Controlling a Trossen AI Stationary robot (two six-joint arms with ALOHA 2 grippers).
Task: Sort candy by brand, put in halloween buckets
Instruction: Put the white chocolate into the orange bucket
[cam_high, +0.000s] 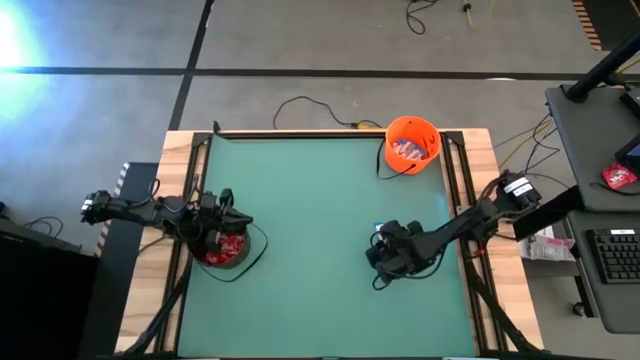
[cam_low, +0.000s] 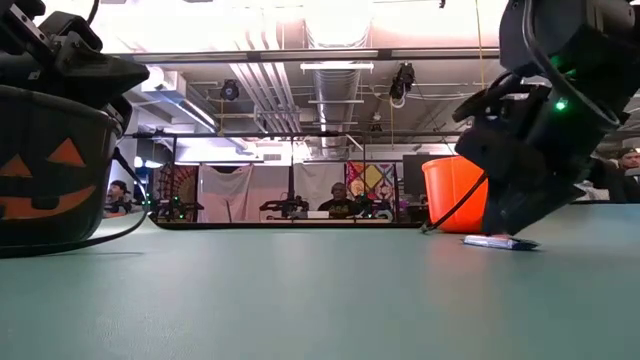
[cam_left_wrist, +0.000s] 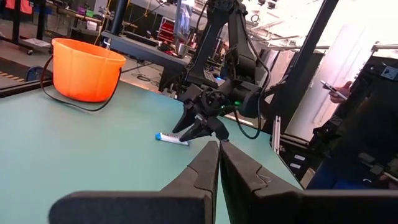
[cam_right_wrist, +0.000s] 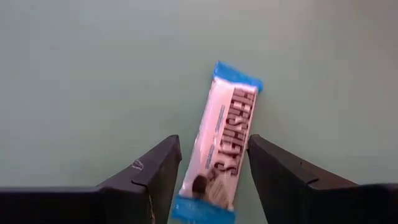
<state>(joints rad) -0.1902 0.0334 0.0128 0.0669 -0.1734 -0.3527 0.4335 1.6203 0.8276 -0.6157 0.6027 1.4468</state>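
A white-and-blue candy bar (cam_right_wrist: 224, 143) lies flat on the green table, right of its middle (cam_high: 380, 229). My right gripper (cam_right_wrist: 212, 142) is open and low over the bar, one finger on either side of it without touching. The orange bucket (cam_high: 412, 145) stands at the far edge with candy inside. The black bucket (cam_high: 222, 248), with a pumpkin face (cam_low: 45, 170), stands at the left and holds red packets. My left gripper (cam_left_wrist: 219, 149) is shut and hovers over the black bucket (cam_high: 228, 212). From there its view shows the bar (cam_left_wrist: 172, 138) under my right gripper (cam_left_wrist: 198, 127).
The black bucket's wire handle (cam_high: 257, 250) lies on the table beside it. A dark handle (cam_left_wrist: 74, 99) hangs off the orange bucket. A side desk to the right carries a keyboard (cam_high: 615, 255) and a pinkish-red packet (cam_high: 620, 177). Open green surface (cam_high: 310, 210) lies between the buckets.
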